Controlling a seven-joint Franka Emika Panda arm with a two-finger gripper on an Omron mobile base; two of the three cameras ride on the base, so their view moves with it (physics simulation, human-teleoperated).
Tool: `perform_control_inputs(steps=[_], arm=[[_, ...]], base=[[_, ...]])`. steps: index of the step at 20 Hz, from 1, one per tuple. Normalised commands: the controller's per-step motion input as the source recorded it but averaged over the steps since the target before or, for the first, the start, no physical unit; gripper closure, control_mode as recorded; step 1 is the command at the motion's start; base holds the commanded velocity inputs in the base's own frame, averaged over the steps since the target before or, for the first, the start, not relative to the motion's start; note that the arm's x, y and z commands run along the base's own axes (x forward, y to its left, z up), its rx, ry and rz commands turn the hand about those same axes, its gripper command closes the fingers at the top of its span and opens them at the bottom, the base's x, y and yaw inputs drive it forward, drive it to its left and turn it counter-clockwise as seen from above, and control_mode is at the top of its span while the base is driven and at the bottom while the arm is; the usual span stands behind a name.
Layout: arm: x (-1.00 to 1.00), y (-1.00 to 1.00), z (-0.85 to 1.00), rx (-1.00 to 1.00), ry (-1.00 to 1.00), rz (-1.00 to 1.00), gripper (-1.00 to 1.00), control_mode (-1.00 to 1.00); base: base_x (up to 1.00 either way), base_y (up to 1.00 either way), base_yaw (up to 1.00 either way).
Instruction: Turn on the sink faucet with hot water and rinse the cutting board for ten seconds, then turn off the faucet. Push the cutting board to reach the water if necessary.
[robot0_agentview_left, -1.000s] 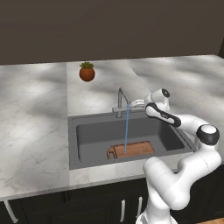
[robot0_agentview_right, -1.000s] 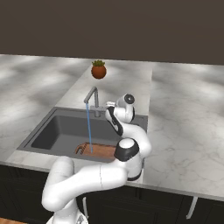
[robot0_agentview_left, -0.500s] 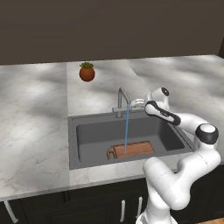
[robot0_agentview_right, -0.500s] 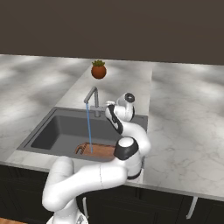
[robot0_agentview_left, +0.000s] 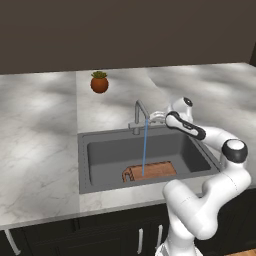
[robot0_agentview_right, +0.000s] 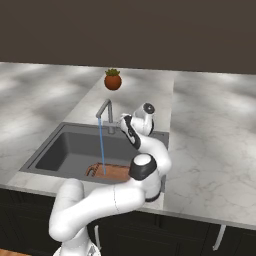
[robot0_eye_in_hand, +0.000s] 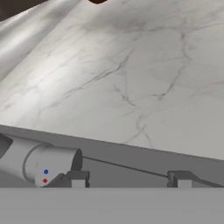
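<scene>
The white arm rises from the lower right of the left base view, bends at a dark elbow on the right, and reaches left across the back rim of the sink (robot0_agentview_left: 82, 165), ending with the gripper (robot0_agentview_left: 156, 117) just right of the sink faucet (robot0_agentview_left: 137, 116) at centre frame. In the hand view the two dark fingertips (robot0_eye_in_hand: 78, 178) stand apart at the bottom edge, spread with a clear gap and nothing between them; the left tip sits just beside the faucet's grey cylindrical lever body (robot0_eye_in_hand: 41, 162), which bears a blue and a red dot, though whether it touches cannot be told. The water (robot0_agentview_left: 144, 150) falls in a thin blue line from the spout onto the cutting board (robot0_agentview_left: 150, 171), which lies flat on the basin floor near the front wall, lower centre of the left base view, loop handle to the left. The rest of the basin floor lies bare to the left and behind the board. A round brown potted plant (robot0_agentview_left: 99, 82) sits on the marble counter (robot0_agentview_left: 35, 130) above and left of the faucet, well apart from the hand.
</scene>
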Motion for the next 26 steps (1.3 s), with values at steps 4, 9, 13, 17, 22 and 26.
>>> perform_control_inputs(steps=[4, 9, 13, 17, 22, 26], arm=[[-0.13, 0.32, -0.41, 0.0, 0.08, 0.0, -1.0, -1.0], [-0.14, 0.36, -0.39, 0.0, 0.07, 0.0, -1.0, -1.0], [-0.11, 0.42, -0.36, 0.0, 0.06, 0.0, -1.0, -1.0], [-0.06, 0.46, -0.32, 0.0, 0.05, 0.0, -1.0, -1.0], [-0.07, 0.5, -0.33, 0.0, 0.05, 0.0, -1.0, -1.0], [-0.08, 0.52, -0.33, 0.0, 0.06, 0.0, -1.0, -1.0]], base=[[0.0, 0.0, 0.0], [0.0, 0.0, 0.0], [0.0, 0.0, 0.0], [0.0, 0.0, 0.0], [0.0, 0.0, 0.0], [0.0, 0.0, 0.0]])
